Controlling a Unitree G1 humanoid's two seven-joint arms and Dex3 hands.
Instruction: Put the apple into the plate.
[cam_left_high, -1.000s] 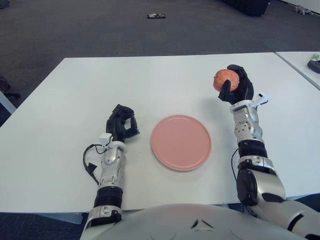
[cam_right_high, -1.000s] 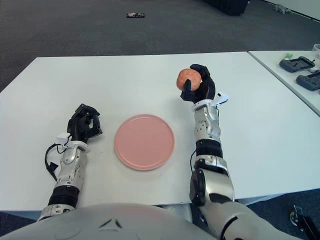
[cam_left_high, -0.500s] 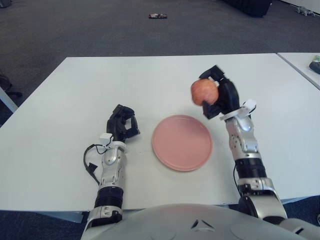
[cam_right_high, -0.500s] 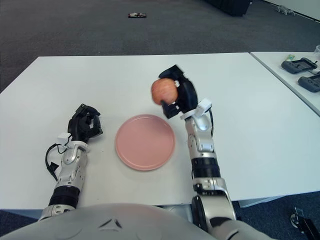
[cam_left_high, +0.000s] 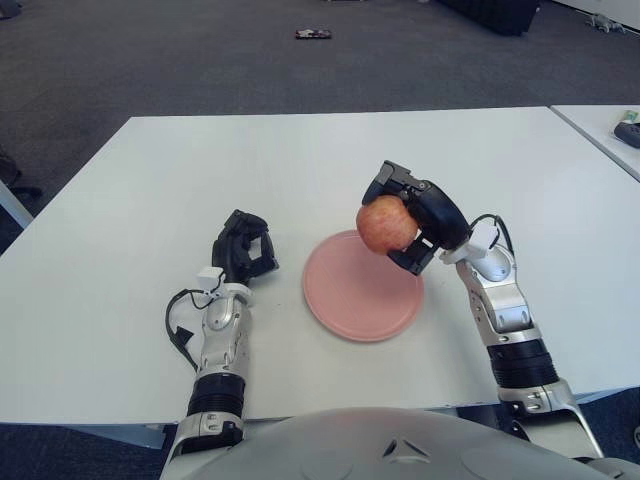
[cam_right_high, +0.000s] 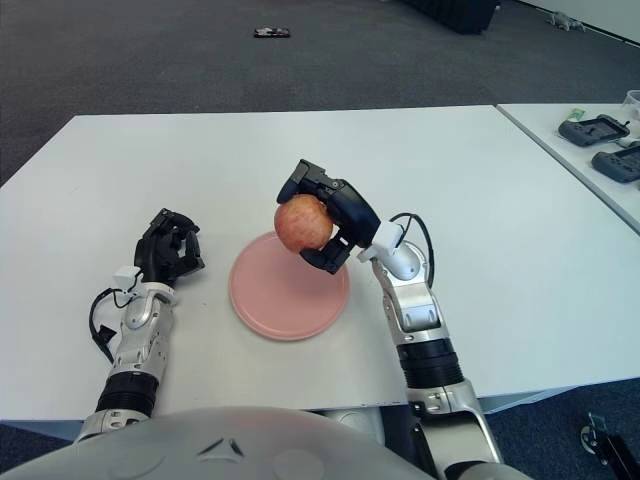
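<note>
A red-and-yellow apple (cam_left_high: 386, 225) hangs above the far right part of the pink plate (cam_left_high: 352, 296), which lies flat on the white table (cam_left_high: 140, 180). My right hand (cam_left_high: 408, 216) is shut on the apple, fingers wrapped over its top and right side, its forearm reaching in from the lower right. The apple is clear of the plate's surface. My left hand (cam_left_high: 243, 248) shows left of the plate with its fingers curled, holding nothing.
A second white table (cam_right_high: 600, 150) at the right carries dark controllers (cam_right_high: 598, 128). A small dark object (cam_left_high: 312, 34) lies on the grey carpet beyond the table. A black cable (cam_left_high: 180, 325) loops beside my left wrist.
My right hand has carried the apple leftward, from above the table's far right to over the plate's far right part. The left hand has stayed put.
</note>
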